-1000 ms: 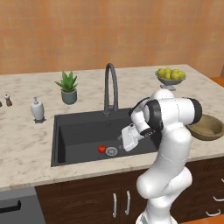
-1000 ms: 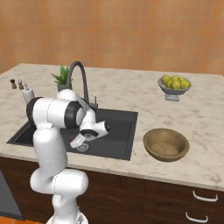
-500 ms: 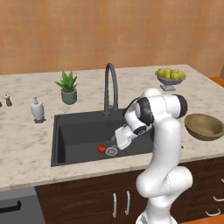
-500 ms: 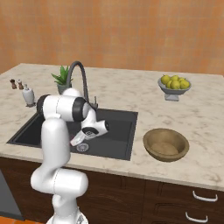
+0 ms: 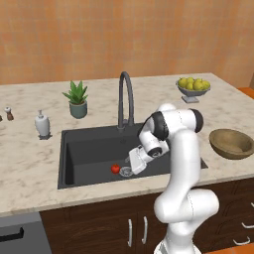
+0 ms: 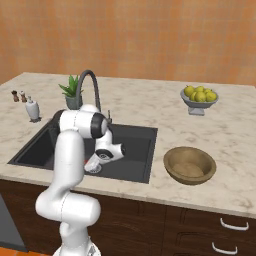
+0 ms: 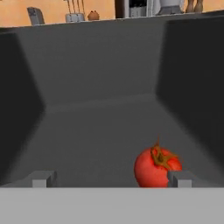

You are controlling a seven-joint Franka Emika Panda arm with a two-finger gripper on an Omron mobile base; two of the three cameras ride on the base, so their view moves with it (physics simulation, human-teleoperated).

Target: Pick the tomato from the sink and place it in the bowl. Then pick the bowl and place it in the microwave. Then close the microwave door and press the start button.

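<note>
Your white two-finger gripper is wide open and holds nothing. Its right fingertip sits just beside the small round shiny red tomato, which rests on the floor of the big black sink, near the round silver drain. The white arm bends down into the sink, hand tilted low

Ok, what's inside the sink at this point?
The sink holds the tomato on its floor, beside the silver drain. The claw, open, is lowered into the basin next to the tomato. The arm covers part of the basin's right side.
</note>
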